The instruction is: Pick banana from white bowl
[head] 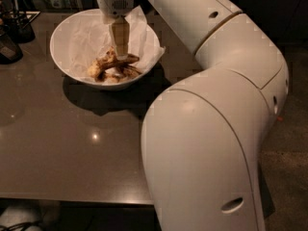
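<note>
**Q:** Where is the claw, and what does it hold?
**A:** The tan two-finger claw (pixel 121 52) hangs from the bulky white robot arm (pixel 216 129) in the upper left of the frame. It is inside the large, round, deep white bowl (pixel 61 42), with its tip at or just above the curved, dull-yellow, brown-speckled banana (pixel 117 61). It shows only as a single tan strip, so I cannot tell whether it is wide, narrow or holding the fruit.

**Q:** Where does the banana lie?
**A:** It lies at the bottom of the bowl on crumpled white paper (pixel 89 37), running roughly left to right. Shorter brown-yellow pieces (pixel 95 71) lie just beside it, below and to the lower right.

**Q:** How is the step in hand done well?
**A:** The step appears to be the grasp itself. The claw should straddle the banana across its narrow width, near mid-length, and close gently. The skin looks overripe and would likely split under a hard squeeze. The claw should not catch the paper or a neighbouring piece. The lift should go straight up, clear of the rim.

**Q:** Materials and textures?
**A:** The bowl has smooth, glossy, sloping walls. The paper is thin and creased, with one corner over the right rim. The dark grey-brown desk (pixel 57 138) is polished and shows light reflections. Dark containers (pixel 14 30) stand at the far upper left.
</note>
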### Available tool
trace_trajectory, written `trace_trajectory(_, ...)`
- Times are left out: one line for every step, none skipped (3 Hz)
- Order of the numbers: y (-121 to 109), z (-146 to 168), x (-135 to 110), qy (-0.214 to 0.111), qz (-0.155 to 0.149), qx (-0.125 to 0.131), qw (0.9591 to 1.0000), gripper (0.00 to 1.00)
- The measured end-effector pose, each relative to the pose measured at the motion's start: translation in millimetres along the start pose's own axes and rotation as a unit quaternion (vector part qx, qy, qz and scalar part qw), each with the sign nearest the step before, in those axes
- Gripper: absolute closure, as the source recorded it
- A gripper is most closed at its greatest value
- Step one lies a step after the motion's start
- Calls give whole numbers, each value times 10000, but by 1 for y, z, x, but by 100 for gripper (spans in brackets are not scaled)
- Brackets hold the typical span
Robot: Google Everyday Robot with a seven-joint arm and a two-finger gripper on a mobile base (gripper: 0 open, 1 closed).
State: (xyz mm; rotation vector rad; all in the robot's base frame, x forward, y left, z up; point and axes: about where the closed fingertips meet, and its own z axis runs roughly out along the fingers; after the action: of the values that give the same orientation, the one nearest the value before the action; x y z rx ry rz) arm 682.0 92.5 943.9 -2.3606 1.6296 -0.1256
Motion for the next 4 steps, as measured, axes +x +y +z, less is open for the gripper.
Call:
trace_trajectory(0, 14, -7, -51, -52, -145, 9999, 26)
trace_trajectory(2, 26, -10, -121, -40, -275, 9995, 31)
trace_trajectory(7, 38, -11, -195, 9, -430, 9989, 33)
trace_trajectory(13, 51, -10, -244, 58, -593, 9979, 34)
